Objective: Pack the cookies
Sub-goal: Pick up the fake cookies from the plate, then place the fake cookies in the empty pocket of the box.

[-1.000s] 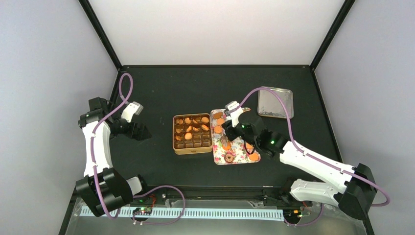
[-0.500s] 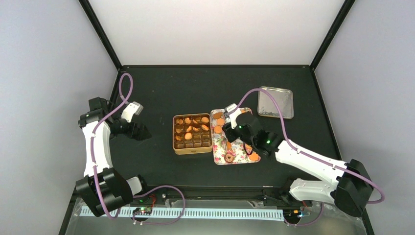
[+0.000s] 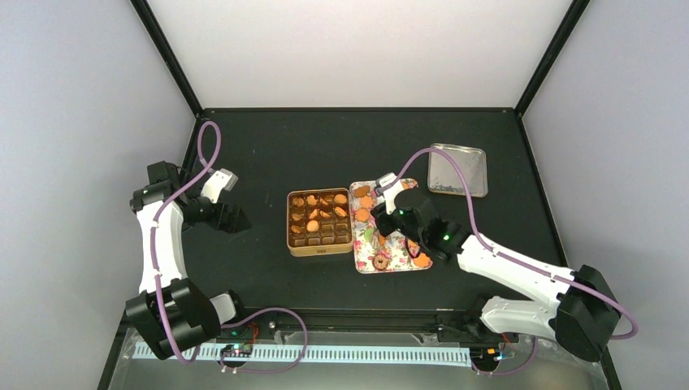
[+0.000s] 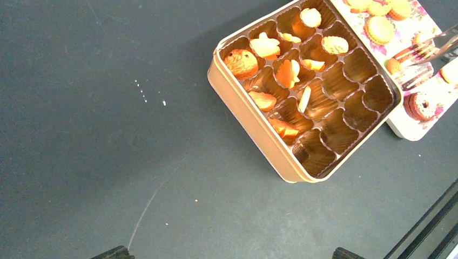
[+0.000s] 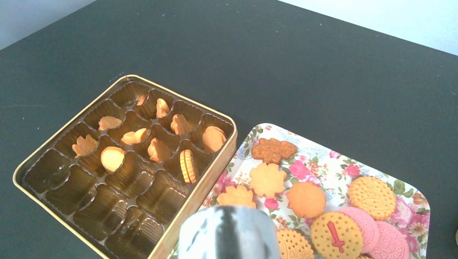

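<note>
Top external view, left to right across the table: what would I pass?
left gripper → square tin → floral tray → silver lid, which lies farther back than the rest. The right gripper is left out because it hangs over the tray.

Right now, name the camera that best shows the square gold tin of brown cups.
Left wrist: the square gold tin is nearly whole and close. Right wrist crops its near corner; top external shows it whole but small.
</note>
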Action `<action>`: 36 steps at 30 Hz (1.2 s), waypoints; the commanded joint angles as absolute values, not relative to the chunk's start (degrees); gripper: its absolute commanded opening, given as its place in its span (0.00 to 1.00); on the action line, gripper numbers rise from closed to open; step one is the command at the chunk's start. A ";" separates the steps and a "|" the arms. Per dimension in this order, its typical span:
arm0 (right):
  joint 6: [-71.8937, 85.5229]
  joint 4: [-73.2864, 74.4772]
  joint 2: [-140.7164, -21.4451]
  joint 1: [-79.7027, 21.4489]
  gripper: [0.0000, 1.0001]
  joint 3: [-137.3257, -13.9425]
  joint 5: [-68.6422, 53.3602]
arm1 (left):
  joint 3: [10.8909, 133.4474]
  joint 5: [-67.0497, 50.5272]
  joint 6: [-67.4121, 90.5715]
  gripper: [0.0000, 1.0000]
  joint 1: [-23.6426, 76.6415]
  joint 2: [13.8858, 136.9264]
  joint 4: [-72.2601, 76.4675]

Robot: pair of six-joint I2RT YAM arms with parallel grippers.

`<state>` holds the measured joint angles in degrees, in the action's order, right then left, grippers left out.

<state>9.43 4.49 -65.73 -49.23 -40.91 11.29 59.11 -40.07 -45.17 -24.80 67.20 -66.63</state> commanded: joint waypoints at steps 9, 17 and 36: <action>7.66 8.79 -60.71 -48.94 0.01 -47.79 11.23 | 59.94 -39.95 -45.34 0.99 -25.18 66.80 -66.98; 7.10 8.58 -64.36 -49.35 0.01 -56.39 3.98 | 59.37 -40.03 -45.17 0.99 -25.14 66.72 -66.81; 8.68 3.05 -87.04 -53.26 0.13 -70.78 -0.07 | 59.72 -39.74 -45.26 0.99 -25.16 66.35 -66.97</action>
